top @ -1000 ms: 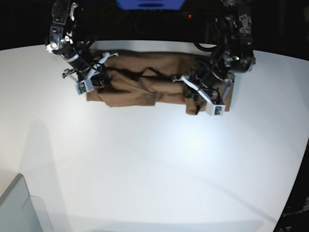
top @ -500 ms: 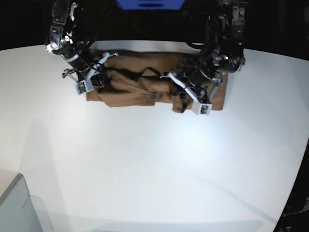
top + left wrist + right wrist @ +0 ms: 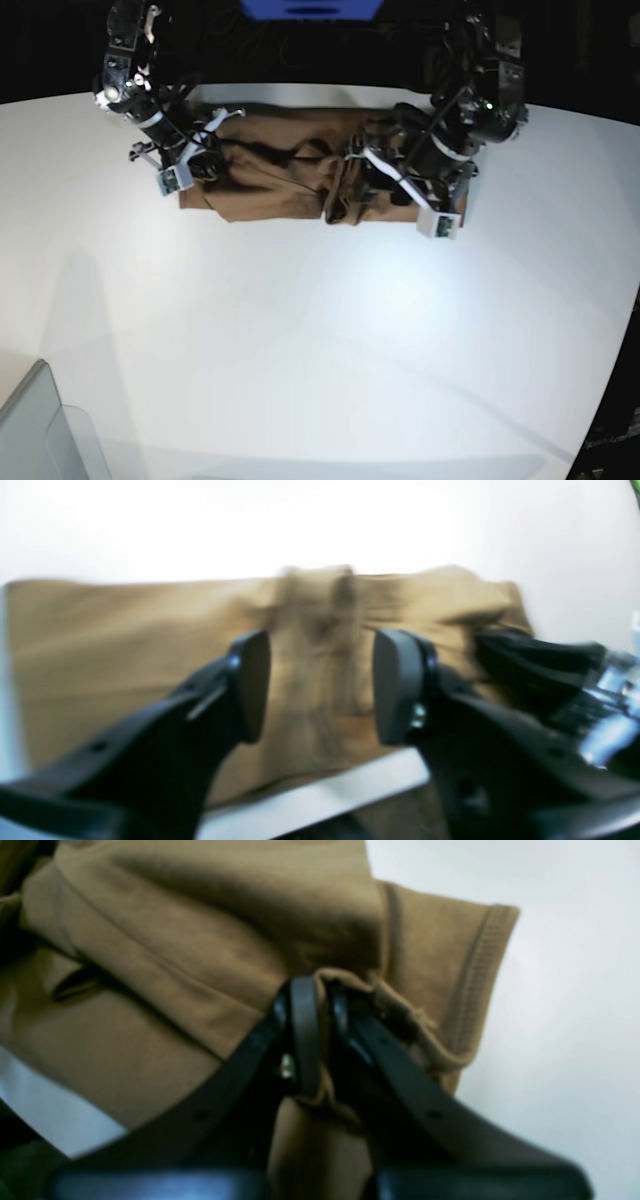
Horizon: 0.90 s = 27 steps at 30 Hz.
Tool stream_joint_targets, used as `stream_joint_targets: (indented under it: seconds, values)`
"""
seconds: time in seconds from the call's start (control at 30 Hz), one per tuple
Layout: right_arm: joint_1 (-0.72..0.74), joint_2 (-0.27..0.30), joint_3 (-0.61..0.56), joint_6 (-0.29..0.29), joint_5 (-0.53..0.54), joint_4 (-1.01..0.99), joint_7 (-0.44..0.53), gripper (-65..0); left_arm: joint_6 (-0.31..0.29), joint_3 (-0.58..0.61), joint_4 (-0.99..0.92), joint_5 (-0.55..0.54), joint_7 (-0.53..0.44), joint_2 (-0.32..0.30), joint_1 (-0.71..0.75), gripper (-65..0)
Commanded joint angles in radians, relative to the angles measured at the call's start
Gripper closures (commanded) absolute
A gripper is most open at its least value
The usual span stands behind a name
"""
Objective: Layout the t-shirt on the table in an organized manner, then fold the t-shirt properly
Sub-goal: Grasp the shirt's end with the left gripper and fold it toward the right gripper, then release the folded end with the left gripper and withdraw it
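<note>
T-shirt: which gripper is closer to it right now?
Right. The right gripper is shut on a fold of the t-shirt at its end. The left gripper is open, its pads apart with nothing between them, above a fold near the shirt's middle.

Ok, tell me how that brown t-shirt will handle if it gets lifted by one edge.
Probably floppy: the t-shirt bunches into soft folds where the right hand pinches its hem. It likely drapes and sags rather than holding shape, as the creases near the left hand suggest. It seems light, so it could drag across the table.
</note>
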Motion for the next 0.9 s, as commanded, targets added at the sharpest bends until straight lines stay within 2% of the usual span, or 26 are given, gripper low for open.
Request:
stream_joint_targets:
  seconds: [0.0,0.1,0.23,0.3,0.53,0.7,0.87]
  values:
    - [-0.003,0.003,-0.001,0.006,-0.009,0.008,-0.015,0.0,0.0,-0.025,0.01,-0.006,-0.01,-0.001,-0.001,-25.6]
    - [-0.003,0.003,-0.001,0.006,-0.009,0.008,-0.015,0.0,-0.004,-0.095,0.005,-0.008,-0.008,0.001,-0.001,-13.7]
    - [-0.003,0.003,-0.001,0.006,-0.009,0.008,-0.015,0.0,-0.006,-0.112,-0.015,-0.009,-0.001,-0.007,-0.009,-4.7]
    - [-0.003,0.003,-0.001,0.006,-0.009,0.008,-0.015,0.0,-0.006,-0.072,-0.047,-0.009,-0.001,-0.004,-0.012,-1.0]
    - [0.004,0.003,-0.001,0.006,-0.008,0.011,-0.065,-0.8,-0.006,0.168,-0.181,0.002,-0.002,-0.007,-0.06,0.0]
    - [0.006,0.003,0.002,0.006,-0.008,0.016,-0.065,-12.7,-0.006,0.268,-0.187,-0.009,-0.002,-0.042,-0.092,0.0]
    - [0.004,0.002,0.007,0.006,-0.005,0.016,-0.062,-24.5,-0.006,0.236,-0.064,-0.009,-0.001,-0.084,-0.067,0.0]
